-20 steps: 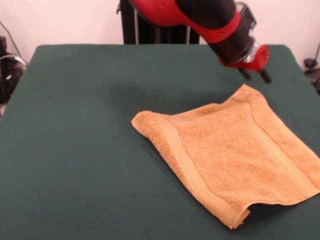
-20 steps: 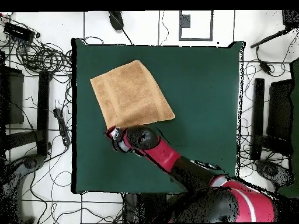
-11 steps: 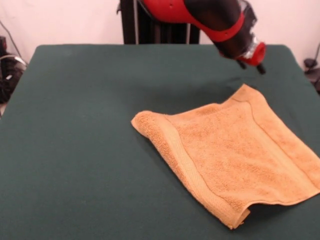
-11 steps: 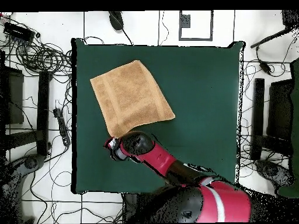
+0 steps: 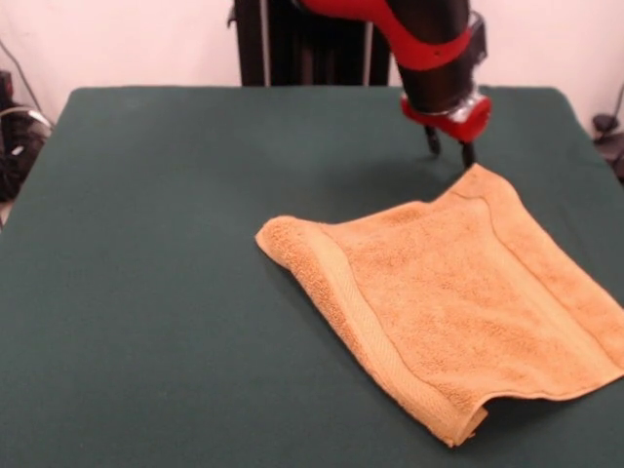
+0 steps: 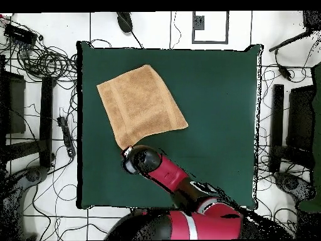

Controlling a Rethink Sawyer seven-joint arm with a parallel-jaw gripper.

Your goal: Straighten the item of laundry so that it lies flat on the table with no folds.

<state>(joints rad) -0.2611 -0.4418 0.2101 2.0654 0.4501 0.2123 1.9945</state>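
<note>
Jaws apart and empty — gripper (image 5: 449, 150) poised just above the orange terry towel's (image 5: 458, 302) far corner. Towel lies mostly spread on the green table (image 5: 156, 273); one edge looks doubled under — flattening unfinished.
</note>
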